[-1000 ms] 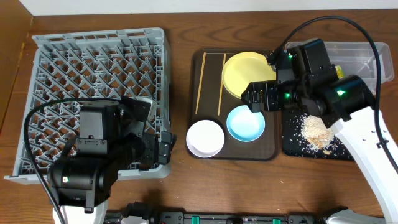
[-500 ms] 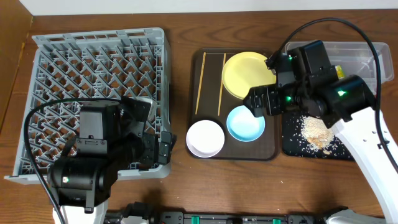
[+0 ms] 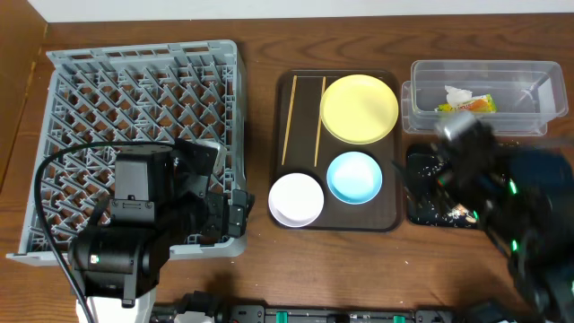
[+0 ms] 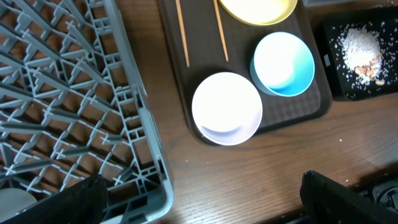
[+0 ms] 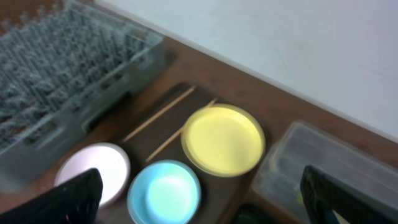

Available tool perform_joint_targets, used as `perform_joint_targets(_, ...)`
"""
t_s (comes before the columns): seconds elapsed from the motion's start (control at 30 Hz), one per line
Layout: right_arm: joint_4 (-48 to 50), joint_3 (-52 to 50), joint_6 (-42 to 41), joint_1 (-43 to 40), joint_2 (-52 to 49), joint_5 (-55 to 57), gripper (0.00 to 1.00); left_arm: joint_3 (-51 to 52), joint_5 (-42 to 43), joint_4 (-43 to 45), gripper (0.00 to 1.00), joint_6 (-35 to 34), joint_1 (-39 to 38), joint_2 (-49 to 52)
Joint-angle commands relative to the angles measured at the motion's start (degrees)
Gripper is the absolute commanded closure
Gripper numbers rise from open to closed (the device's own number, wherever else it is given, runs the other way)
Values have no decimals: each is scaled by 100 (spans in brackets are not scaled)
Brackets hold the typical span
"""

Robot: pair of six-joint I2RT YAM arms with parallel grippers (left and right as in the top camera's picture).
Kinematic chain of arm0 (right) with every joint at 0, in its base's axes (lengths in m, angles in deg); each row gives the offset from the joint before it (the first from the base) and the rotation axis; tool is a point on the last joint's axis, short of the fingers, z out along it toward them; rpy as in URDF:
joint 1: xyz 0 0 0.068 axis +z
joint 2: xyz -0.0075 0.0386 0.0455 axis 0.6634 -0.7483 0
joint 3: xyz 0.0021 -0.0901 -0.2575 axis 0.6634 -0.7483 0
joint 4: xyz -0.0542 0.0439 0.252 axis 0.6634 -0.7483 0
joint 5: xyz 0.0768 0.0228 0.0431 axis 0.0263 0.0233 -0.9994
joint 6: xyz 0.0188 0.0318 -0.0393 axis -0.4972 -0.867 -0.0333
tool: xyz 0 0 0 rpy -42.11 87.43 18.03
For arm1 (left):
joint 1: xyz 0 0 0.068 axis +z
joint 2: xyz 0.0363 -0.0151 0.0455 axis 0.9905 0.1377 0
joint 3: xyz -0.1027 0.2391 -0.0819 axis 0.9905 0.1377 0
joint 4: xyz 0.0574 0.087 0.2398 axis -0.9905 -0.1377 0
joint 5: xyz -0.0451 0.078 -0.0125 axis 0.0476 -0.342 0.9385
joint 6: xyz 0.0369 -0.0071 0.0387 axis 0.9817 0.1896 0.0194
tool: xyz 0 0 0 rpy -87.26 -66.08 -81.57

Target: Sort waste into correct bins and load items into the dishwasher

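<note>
A dark tray (image 3: 386, 215) holds a yellow plate (image 3: 359, 108), a blue bowl (image 3: 354, 177), a white bowl (image 3: 296, 198) and two chopsticks (image 3: 289, 121). The grey dish rack (image 3: 143, 90) stands at the left. My left gripper (image 4: 199, 199) is open and empty, above the bare wood by the rack's front right corner (image 4: 149, 186). My right gripper (image 5: 199, 193) is open and empty. It hangs high, to the right of the blue bowl (image 5: 165, 191) and the yellow plate (image 5: 222, 140). The right arm (image 3: 502, 193) is blurred over the black waste tray (image 3: 421, 202).
A clear plastic bin (image 3: 480, 94) at the back right holds a crumpled wrapper (image 3: 466, 103). The black tray carries food crumbs (image 4: 357, 50), mostly hidden by the right arm in the overhead view. The wall runs behind the table (image 5: 280, 37).
My right arm has pulled back from over the plate and blue bowl toward the front right, uncovering the plate and the clear bin. The left arm has not moved.
</note>
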Motion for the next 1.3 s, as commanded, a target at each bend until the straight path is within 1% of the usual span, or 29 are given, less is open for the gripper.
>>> perform_joint_targets(0.0, 426, -1217, 273, -398, 927, 138, 1, -85, -59, 9, 0, 76, -26, -9)
perform_joint_targets(0.13, 828, -2238, 273, -660, 2039, 74, 1, -85, -59, 9, 0, 76, -26, -9)
perform_joint_targets(0.3, 837, -3145, 278, -927, 3272, 76, 1, -85, -57, 9, 0, 76, -26, -9)
perform_joint_targets(0.43, 844, -3801, 278, -1176, 3980, 76, 1, -85, -59, 9, 0, 76, -26, -9)
perform_joint_targets(0.57, 964, -4452, 275, -1338, 4459, 68, 1, -85, -57, 9, 0, 76, -26, -9)
perform_joint_targets(0.73, 1965, -5165, 273, -1368, 4483, -83, 1, -85, -59, 9, 0, 76, -26, -9)
perform_joint_targets(0.9, 3130, -5604, 278, -1368, 4483, -76, 1, -85, -59, 9, 0, 76, -26, -9)
perform_joint_targets(1.27, 3106, -5584, 278, -1362, 4481, -76, 1, -85, -57, 9, 1, 76, -26, -9)
